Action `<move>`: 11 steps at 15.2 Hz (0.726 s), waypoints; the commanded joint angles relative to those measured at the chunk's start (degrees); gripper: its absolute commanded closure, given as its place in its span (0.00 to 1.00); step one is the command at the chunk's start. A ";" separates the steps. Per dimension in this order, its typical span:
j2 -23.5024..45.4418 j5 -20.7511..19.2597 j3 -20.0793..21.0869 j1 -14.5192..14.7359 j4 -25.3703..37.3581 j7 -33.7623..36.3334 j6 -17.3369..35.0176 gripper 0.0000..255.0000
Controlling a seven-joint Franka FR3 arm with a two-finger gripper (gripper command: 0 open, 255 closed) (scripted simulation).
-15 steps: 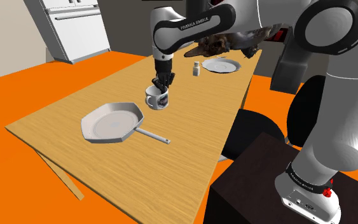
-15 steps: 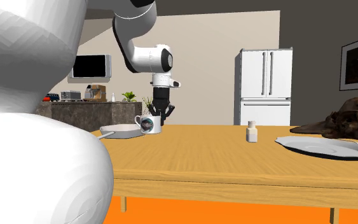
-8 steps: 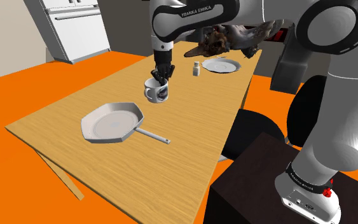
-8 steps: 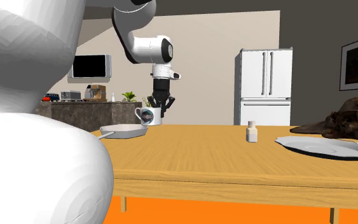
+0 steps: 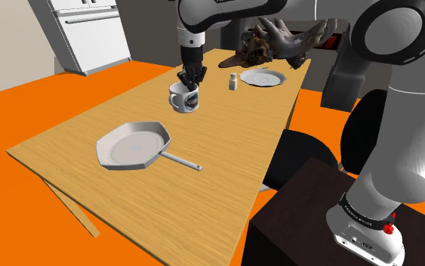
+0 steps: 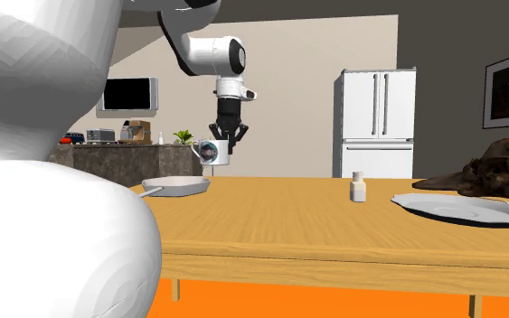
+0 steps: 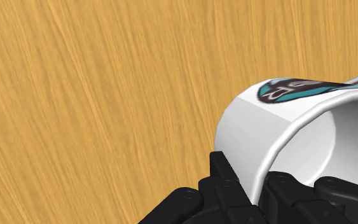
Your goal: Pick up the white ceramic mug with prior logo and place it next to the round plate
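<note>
A white mug (image 5: pixel 183 99) with a round teal-and-dark logo hangs in the air above the wooden table (image 5: pixel 226 155). My black gripper (image 5: pixel 190 80) is shut on its rim from above. In the second exterior view the mug (image 6: pixel 214 152) floats clear of the tabletop under the gripper (image 6: pixel 228 144). The wrist view has the mug's wall (image 7: pixel 279 124) clasped, one finger outside and one inside, at the gripper (image 7: pixel 257 186). The round white plate (image 5: pixel 263 78) lies at the table's far end, well beyond the mug; in the second exterior view the plate (image 6: pixel 465 210) is at the right.
A small white bottle (image 5: pixel 233 81) stands between mug and plate. A pale frying pan (image 5: pixel 133 145) lies nearer the front, its handle pointing toward the shoulder view's right. A brown gnarled object (image 5: pixel 278 41) sits behind the plate. A white fridge (image 5: pixel 90 30) stands at the back left.
The gripper has risen with the mug in its grasp, lifting it off the table. Pan, bottle and plate have stayed put.
</note>
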 commanded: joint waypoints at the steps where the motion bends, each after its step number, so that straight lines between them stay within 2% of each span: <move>1: 0.18 -0.03 0.01 0.03 1.83 0.01 -1.67 1.00; 6: 0.89 -0.17 0.05 0.21 6.38 0.18 -5.51 1.00; 11: -5.59 1.52 -2.07 -4.13 -2.31 -6.11 -3.42 1.00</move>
